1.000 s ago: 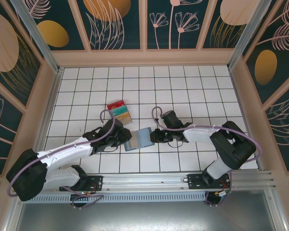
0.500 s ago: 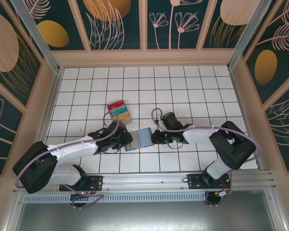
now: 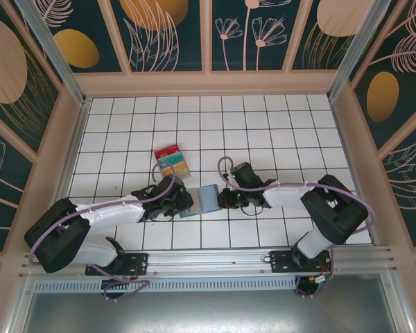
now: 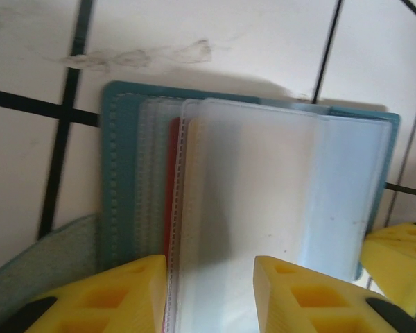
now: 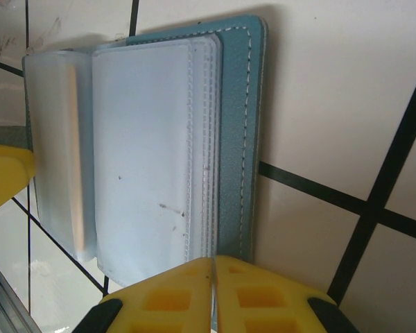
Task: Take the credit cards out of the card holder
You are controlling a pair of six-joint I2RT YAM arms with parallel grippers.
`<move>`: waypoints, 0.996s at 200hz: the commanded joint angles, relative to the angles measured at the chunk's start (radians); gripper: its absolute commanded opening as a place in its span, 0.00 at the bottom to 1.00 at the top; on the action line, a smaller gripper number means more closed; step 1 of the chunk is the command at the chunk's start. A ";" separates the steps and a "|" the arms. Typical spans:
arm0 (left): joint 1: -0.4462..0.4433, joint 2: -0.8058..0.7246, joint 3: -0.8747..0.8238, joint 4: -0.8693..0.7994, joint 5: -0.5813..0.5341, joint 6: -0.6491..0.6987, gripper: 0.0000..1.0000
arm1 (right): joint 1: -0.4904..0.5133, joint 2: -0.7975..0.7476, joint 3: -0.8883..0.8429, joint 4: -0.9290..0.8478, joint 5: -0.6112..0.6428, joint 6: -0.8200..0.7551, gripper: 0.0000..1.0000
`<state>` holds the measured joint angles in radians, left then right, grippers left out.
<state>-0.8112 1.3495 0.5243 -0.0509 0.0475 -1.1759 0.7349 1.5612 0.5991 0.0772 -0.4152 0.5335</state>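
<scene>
A white tiled tabletop (image 3: 277, 125) sits inside dark floral wall panels (image 3: 166, 35). The card holder (image 3: 206, 200) lies open mid-tabletop. The right fingers (image 5: 173, 298) clench its edge, and the left fingers (image 4: 125, 291) stand apart over its sleeves. Beyond it the credit cards (image 3: 172, 161) lie stacked.

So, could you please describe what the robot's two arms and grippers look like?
The left arm and right arm have white shells with black joints, each trailed by a lilac cable. The left gripper and right gripper have bright yellow moulded fingers with hollow cells.
</scene>
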 commanded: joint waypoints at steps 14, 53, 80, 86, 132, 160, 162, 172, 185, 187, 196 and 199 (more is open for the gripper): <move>-0.008 -0.004 -0.021 0.138 0.061 -0.001 0.40 | 0.010 0.003 -0.014 0.010 0.015 0.008 0.10; -0.010 -0.002 -0.013 0.166 0.084 0.012 0.52 | 0.011 0.006 -0.010 0.013 0.015 0.008 0.10; -0.013 -0.005 -0.004 0.142 0.076 0.022 0.65 | 0.011 0.006 -0.009 0.009 0.016 0.007 0.10; -0.013 -0.005 -0.004 0.137 0.074 0.022 0.69 | 0.011 0.006 -0.010 0.010 0.017 0.006 0.10; -0.014 -0.035 0.012 0.049 0.007 0.023 0.76 | 0.011 0.009 -0.005 0.008 0.017 0.003 0.10; -0.014 -0.058 0.007 0.059 0.006 0.034 0.83 | 0.010 0.014 -0.004 0.007 0.016 0.001 0.11; -0.013 -0.058 0.007 0.062 0.009 0.034 0.83 | 0.011 0.014 -0.003 0.008 0.016 0.000 0.11; -0.014 -0.055 0.015 0.050 0.009 0.035 0.81 | 0.009 0.016 0.000 0.006 0.015 -0.001 0.11; -0.014 -0.055 0.033 -0.010 -0.034 0.038 0.80 | 0.011 0.019 0.004 0.006 0.015 -0.003 0.11; -0.014 -0.056 0.036 -0.020 -0.042 0.039 0.80 | 0.011 0.019 0.004 0.007 0.015 -0.003 0.11; -0.014 -0.059 0.043 -0.051 -0.065 0.041 0.80 | 0.010 0.018 0.004 0.006 0.015 -0.003 0.11; -0.014 -0.061 0.043 -0.054 -0.069 0.041 0.79 | 0.011 0.018 0.004 0.007 0.015 -0.003 0.11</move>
<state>-0.8196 1.3071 0.5316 -0.0109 0.0479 -1.1530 0.7349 1.5635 0.5991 0.0788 -0.4152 0.5327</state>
